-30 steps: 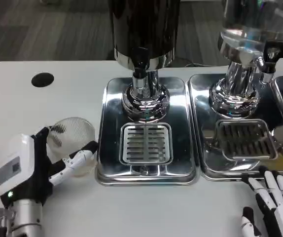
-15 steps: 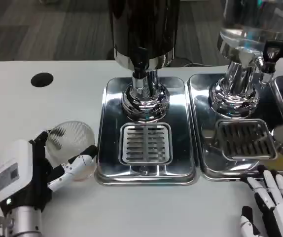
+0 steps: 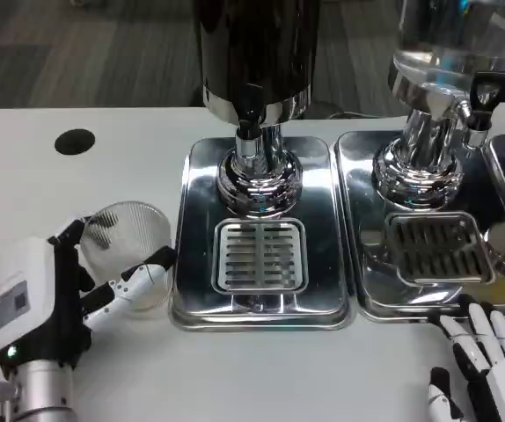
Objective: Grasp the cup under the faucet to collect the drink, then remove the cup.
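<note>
The table (image 3: 76, 193) is white and flat, with a dark round hole (image 3: 76, 141) set into its far left part. Beyond the far edge lies a grey carpeted floor (image 3: 76, 53) with a faint stripe pattern.

Two polished steel drip trays stand side by side on the table. The left drip tray (image 3: 261, 308) carries a slotted grate (image 3: 260, 256) and a chrome pedestal that supports a dark dispenser (image 3: 257, 44). The faucet (image 3: 249, 119) of this dispenser points down, above the pedestal and behind the grate. The right drip tray (image 3: 428, 299) carries its own grate and a clear dispenser (image 3: 455, 44) with a small black tap (image 3: 479, 101).

The cup (image 3: 129, 242) is clear, ribbed plastic. It is tilted, with its round mouth facing toward the camera. It is positioned above the table just beside the left edge of the left drip tray, not under the faucet.

The left hand (image 3: 54, 299) is at the near left, white back uppermost. Its fingers wrap the cup from both sides: one black-and-white finger (image 3: 134, 283) crosses the near side of the cup, and another curls over the far left rim. The cup is held.

The right hand (image 3: 486, 365) is at the near right corner, in front of the right drip tray. Its fingers are extended, slightly apart, and hold nothing.
</note>
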Controlling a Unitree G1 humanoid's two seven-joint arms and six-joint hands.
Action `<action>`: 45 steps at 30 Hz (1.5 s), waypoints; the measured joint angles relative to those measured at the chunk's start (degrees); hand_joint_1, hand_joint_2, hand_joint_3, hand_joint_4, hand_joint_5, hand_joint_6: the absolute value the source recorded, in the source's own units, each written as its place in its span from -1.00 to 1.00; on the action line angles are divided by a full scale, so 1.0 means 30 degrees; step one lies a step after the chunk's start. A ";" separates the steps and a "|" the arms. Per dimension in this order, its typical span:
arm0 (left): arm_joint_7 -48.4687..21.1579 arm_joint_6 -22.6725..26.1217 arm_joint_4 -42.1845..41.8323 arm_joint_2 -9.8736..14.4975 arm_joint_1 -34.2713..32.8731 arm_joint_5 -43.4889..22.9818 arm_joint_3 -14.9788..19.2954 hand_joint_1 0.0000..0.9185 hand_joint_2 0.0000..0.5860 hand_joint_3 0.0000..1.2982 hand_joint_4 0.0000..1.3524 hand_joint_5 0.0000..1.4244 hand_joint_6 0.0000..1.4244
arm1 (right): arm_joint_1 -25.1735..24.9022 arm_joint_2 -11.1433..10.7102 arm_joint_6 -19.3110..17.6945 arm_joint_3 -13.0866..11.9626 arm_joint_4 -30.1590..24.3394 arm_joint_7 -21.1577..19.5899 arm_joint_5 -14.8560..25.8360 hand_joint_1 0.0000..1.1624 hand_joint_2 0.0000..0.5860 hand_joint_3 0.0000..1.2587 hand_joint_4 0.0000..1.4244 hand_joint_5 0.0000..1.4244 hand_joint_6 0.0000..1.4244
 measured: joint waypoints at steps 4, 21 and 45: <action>-0.0661 0.0031 -0.0679 -0.0015 -0.0085 0.0045 0.0108 -0.43 -0.48 -0.15 -0.22 0.24 0.61 | -0.0008 0.0003 -0.0011 -0.0003 0.0011 0.0023 0.0003 -0.88 0.78 -0.74 -1.00 -1.00 -0.86; -0.2050 0.1403 0.0357 -0.0967 -0.3156 0.1329 -0.1872 -0.44 -0.51 -0.17 -0.24 0.22 0.59 | 0.0274 -0.0289 0.0246 -0.0351 -0.1716 0.0241 -0.0752 -0.84 0.76 -0.76 -1.00 -1.00 -0.91; -0.1141 0.1606 0.4567 -0.2546 -0.6222 0.1682 -0.3780 -0.58 -0.58 -0.23 -0.33 0.09 0.33 | 0.0856 -0.0451 0.0406 -0.1180 -0.3444 0.0740 -0.1074 -0.82 0.80 -0.79 -1.00 -1.00 -0.91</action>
